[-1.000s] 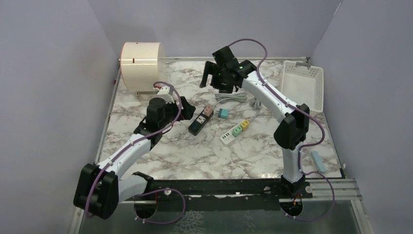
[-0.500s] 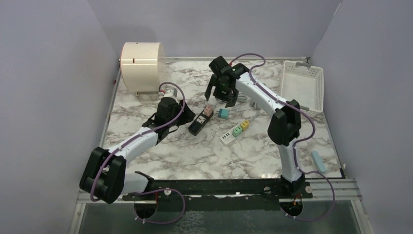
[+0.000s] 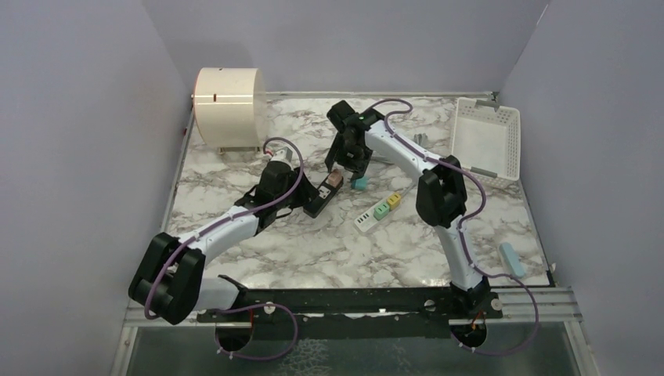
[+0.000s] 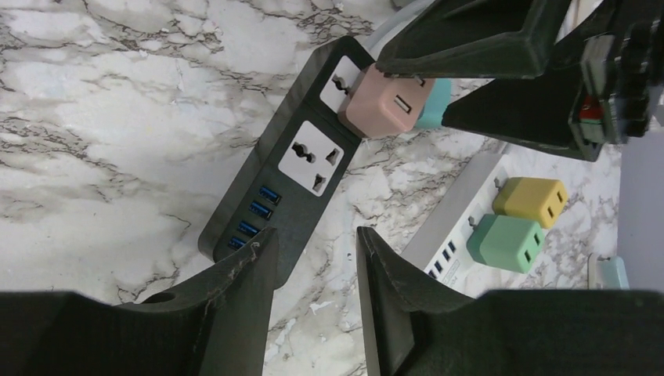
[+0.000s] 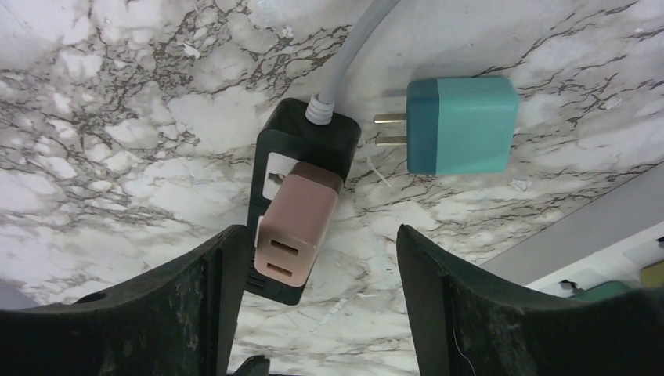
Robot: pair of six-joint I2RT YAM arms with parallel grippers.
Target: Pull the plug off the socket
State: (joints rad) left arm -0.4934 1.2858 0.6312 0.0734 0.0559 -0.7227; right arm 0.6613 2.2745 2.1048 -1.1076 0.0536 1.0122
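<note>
While seated in the socket, the pink plug (image 5: 294,227) sits on the end outlet of the black power strip (image 5: 301,141), the end where the grey cable (image 5: 352,55) enters. In the top view the strip lies mid-worktop, running from 1 o'clock (plug end) to 7 o'clock (USB end). The right pincer (image 5: 317,235) is down over the plug with its jaws apart, one finger on each side. There is a clear gap on the 3 o'clock side and the other finger is close, but I can't tell whether it touches. Nothing is clamped. The left pincer (image 4: 313,243) is at the strip's 7 o'clock end, also open, fingers poised over the USB ports. I can't confirm contact with the strip. The second outlet on the strip is bare. A teal plug (image 5: 462,125) lies loose on the marble worktop (image 3: 258,251) just beside the pink one at 3 o'clock, prongs pointing at the strip. At 4 o'clock from there a white power strip (image 4: 454,211) carries a green plug (image 4: 509,243) and a yellow plug (image 4: 532,200) side by side. Further out, a white basket (image 3: 485,137) is at 2 o'clock near the right wall. A cream cylinder (image 3: 229,98) is at 10 o'clock in the far-left corner. A pale blue block (image 3: 513,259) is at 4 o'clock by the near-right edge.
</note>
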